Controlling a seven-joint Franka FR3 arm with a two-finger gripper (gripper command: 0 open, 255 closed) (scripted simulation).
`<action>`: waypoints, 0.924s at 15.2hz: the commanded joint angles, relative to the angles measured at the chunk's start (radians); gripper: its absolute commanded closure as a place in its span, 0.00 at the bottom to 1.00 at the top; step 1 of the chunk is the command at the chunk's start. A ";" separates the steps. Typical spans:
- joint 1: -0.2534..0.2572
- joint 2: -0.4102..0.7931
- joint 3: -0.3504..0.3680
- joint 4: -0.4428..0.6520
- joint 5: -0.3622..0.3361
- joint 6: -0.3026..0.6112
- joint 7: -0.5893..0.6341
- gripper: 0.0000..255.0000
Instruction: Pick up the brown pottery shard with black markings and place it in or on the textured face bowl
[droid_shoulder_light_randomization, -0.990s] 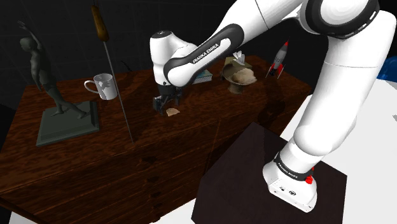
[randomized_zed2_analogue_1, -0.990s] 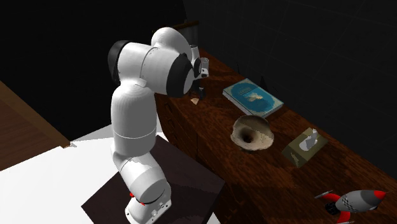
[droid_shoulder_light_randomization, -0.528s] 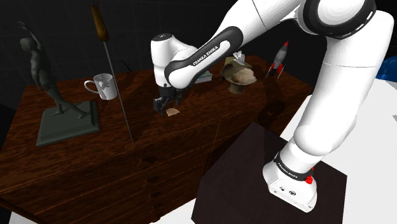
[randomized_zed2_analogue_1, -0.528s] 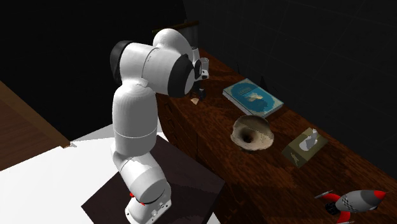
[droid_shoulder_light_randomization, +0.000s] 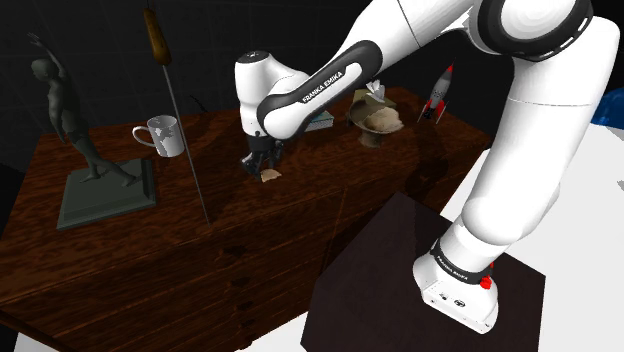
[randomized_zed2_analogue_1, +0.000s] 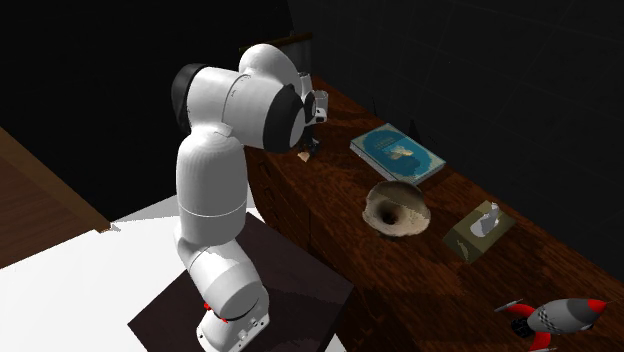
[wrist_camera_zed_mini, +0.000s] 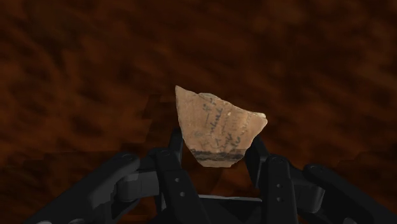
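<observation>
Tool (wrist_camera_zed_mini: 216, 151) closed narrow on shard (wrist_camera_zed_mini: 217, 124), pinching only its near end. Most sticks out past the tips, so lifting could twist it loose onto table (wrist_camera_zed_mini: 76, 76).

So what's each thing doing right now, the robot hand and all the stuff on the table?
pottery shard: clasped in the gripper, marked side showing.
gripper: shut on the pottery shard.
face bowl: upright, shard not in it yet.
mug: upright.
statue: standing on its base.
rocket: standing nose up.
book: closed, lying flat.
tissue box: a tissue sticking out.
</observation>
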 joint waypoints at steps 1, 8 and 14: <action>-0.005 0.007 -0.009 -0.003 -0.004 -0.001 0.000 1.00; -0.018 -0.044 0.010 0.010 0.039 -0.055 -0.029 1.00; -0.029 -0.096 0.023 0.036 0.083 -0.121 -0.062 1.00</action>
